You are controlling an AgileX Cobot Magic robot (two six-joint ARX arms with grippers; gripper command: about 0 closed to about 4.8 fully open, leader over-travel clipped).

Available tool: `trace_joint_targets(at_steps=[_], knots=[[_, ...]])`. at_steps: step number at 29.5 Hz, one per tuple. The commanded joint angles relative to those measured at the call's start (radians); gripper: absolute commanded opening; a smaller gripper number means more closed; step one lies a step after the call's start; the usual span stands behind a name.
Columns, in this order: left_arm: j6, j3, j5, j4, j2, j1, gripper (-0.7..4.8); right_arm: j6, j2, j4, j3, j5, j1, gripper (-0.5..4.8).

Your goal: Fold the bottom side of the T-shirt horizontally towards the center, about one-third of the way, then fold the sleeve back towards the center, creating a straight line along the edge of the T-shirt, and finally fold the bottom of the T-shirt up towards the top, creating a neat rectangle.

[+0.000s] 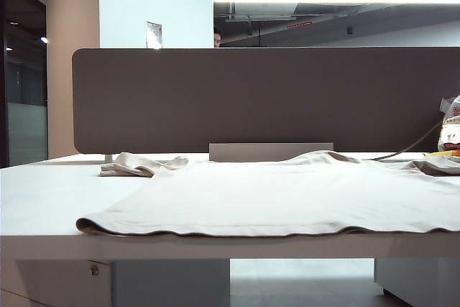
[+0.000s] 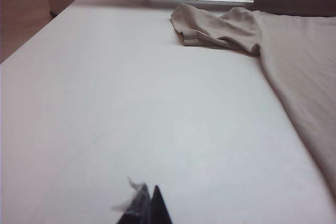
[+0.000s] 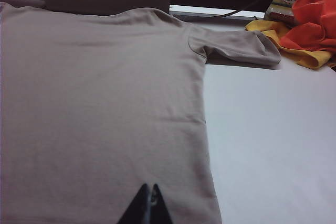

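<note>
Fingers of both the left gripper (image 2: 146, 205) and right gripper (image 3: 147, 205) are closed and empty, so each should open before pinching one side edge of the T-shirt (image 1: 287, 195), which lies flat across the bench (image 1: 43, 199).
</note>
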Motion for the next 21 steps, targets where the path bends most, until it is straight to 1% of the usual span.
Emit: trace_joint_targets(at_steps=[1,4,7,8,9,11,13,15,17,18,19,21], knots=[[-0.003,-0.004,0.036,0.008,0.000,-0.001,-0.06,0.004,0.000,0.020,-0.004,-0.003,0.002,-0.05],[-0.003,-0.004,0.041,0.012,0.000,-0.001,-0.06,0.005,0.000,0.021,-0.004,-0.009,0.002,-0.05],[-0.007,-0.004,0.086,0.015,0.000,-0.001,-0.05,0.005,0.000,0.022,-0.004,-0.050,0.002,-0.05],[-0.019,-0.004,0.115,0.016,0.000,-0.001,-0.06,0.005,0.000,0.023,-0.004,-0.065,0.002,-0.05],[-0.021,-0.004,0.137,0.017,0.000,-0.001,-0.06,0.005,0.000,0.024,-0.004,-0.062,0.002,-0.05],[-0.027,-0.004,0.131,0.037,0.000,-0.001,-0.06,0.005,0.000,0.024,-0.004,-0.063,0.001,-0.05],[-0.080,-0.004,0.129,0.056,0.000,-0.001,-0.06,0.011,0.000,0.028,-0.004,-0.066,0.002,-0.03],[-0.151,-0.004,0.129,0.080,0.000,-0.001,-0.05,0.039,0.000,0.040,-0.004,-0.066,0.002,0.03],[-0.271,-0.004,0.132,0.105,0.000,-0.001,-0.05,0.077,0.000,0.055,-0.003,-0.065,0.002,0.14],[-0.307,-0.004,0.139,0.107,0.000,-0.001,-0.05,0.104,0.000,0.066,-0.002,-0.062,0.002,0.14],[-0.328,-0.004,0.147,0.104,0.000,-0.001,-0.05,0.122,0.000,0.069,0.002,-0.056,0.002,0.13],[-0.329,-0.004,0.148,0.079,0.000,-0.002,-0.05,0.185,0.000,0.058,0.017,-0.014,0.002,0.13]])
